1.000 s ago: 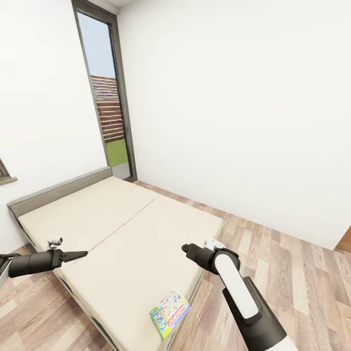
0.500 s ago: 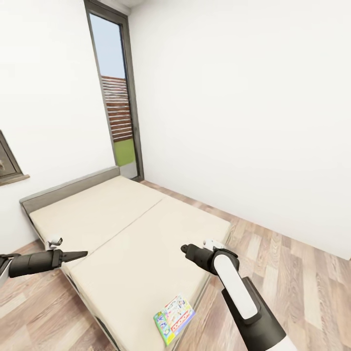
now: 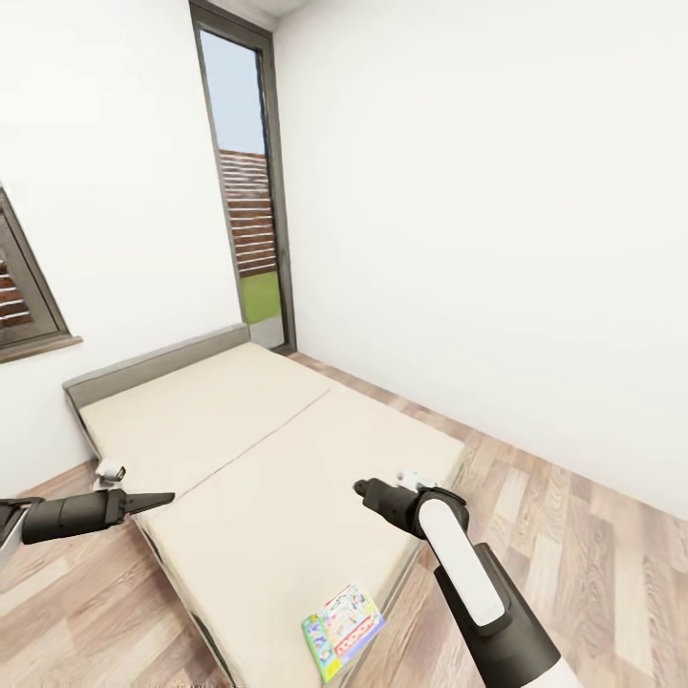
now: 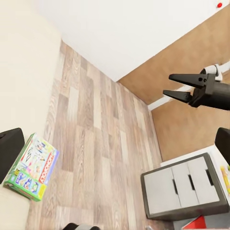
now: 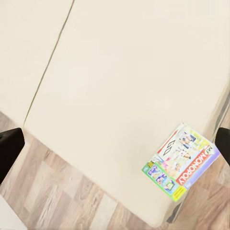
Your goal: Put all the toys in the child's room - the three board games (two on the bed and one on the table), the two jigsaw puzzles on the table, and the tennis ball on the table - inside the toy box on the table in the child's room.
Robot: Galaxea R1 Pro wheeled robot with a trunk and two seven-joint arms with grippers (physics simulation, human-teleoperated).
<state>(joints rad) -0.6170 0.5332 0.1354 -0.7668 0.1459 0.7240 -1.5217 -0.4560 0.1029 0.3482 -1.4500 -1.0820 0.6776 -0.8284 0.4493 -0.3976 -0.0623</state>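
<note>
One board game (image 3: 342, 619), a pale blue-green box with a red band, lies flat on the near corner of the bed (image 3: 268, 449). The box also shows in the left wrist view (image 4: 32, 166) and the right wrist view (image 5: 184, 163). My left gripper (image 3: 161, 498) hovers open over the bed's near left edge, far from the box. My right gripper (image 3: 361, 488) hangs open above the mattress, a little beyond the box, with nothing in it. It appears again in the left wrist view (image 4: 173, 87), its two fingers apart.
The bed stands in a corner between white walls, with a tall glazed door (image 3: 253, 220) behind its headboard and a window (image 3: 24, 296) at the left. Wood floor (image 3: 573, 535) runs along the bed's right side. A grey drawer unit (image 4: 184, 187) stands on the floor.
The whole picture has slid to the right, so the camera has turned left; more of the left window shows. Both arms keep their pose and both grippers stay open.
</note>
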